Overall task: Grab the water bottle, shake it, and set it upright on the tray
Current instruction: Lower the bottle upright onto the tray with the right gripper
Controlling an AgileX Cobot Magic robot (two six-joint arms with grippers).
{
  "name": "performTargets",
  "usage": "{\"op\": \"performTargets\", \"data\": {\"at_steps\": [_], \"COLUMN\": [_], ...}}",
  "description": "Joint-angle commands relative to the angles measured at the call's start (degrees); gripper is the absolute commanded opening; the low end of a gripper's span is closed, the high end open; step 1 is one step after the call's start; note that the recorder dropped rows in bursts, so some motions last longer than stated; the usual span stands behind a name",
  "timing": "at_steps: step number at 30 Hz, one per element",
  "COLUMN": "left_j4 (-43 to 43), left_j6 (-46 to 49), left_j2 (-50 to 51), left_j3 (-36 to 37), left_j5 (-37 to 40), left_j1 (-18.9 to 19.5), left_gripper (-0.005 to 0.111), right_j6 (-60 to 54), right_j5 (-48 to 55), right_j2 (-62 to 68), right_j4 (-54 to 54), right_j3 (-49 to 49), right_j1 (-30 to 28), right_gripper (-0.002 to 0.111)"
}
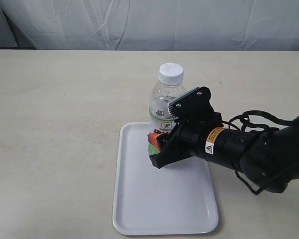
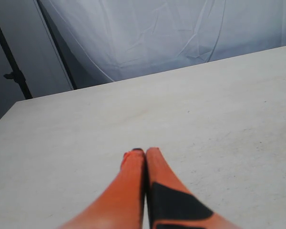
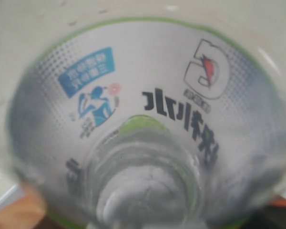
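Over the far end of the tray (image 1: 159,209), the water bottle (image 1: 167,99) stands upright with my right jaws clamped around its lower body, one black finger on each side and an orange pad (image 1: 152,140) pressed against the label. Those jaws hide the bottle's base, so I cannot tell whether it rests on the tray or hangs just above it. The bottle is small, clear plastic with a white screw cap (image 1: 171,73) and a white label edged in green. Up close from my right wrist, the label (image 3: 148,90) fills the view: dark characters, a blue panel with a small drinking figure, a green patch, and clear ridged plastic beside it. The tray is flat, white and rectangular, with rounded corners and a low rim, and lies on the pale surface (image 1: 55,124). My left jaws are closed on nothing, the orange fingertips (image 2: 133,160) touching, above bare surface with a white cloth backdrop (image 2: 157,38) beyond.
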Motion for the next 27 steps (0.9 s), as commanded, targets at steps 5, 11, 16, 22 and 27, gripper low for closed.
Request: {"op": "performTargets", "data": {"at_steps": [5, 11, 16, 22, 27], "left_j4": [-0.2, -0.2, -0.2, -0.2, -0.2], "left_j6": [-0.2, -0.2, -0.2, -0.2, -0.2], "left_j2": [-0.3, -0.3, -0.3, -0.3, -0.3], "left_j3": [0.2, 0.2, 0.2, 0.2, 0.2], "left_j5": [-0.8, -0.8, -0.8, -0.8, -0.8], "left_j1": [-0.1, -0.1, -0.1, -0.1, -0.1], "left_gripper": [0.000, 0.000, 0.000, 0.000, 0.000], "right_j6": [-0.4, -0.4, -0.3, 0.0, 0.1], "right_j5": [0.9, 2.3, 6.7, 11.7, 13.7], "right_j2": [-0.4, -0.4, -0.4, -0.9, -2.0], "right_j4": [-0.8, -0.7, -0.6, 0.8, 7.2], "right_j3": [-0.6, -0.6, -0.6, -0.6, -0.6], "right_j1": [-0.1, -0.1, 0.6, 3.3, 3.4], "right_gripper": [0.014, 0.060, 0.064, 0.064, 0.064]}}
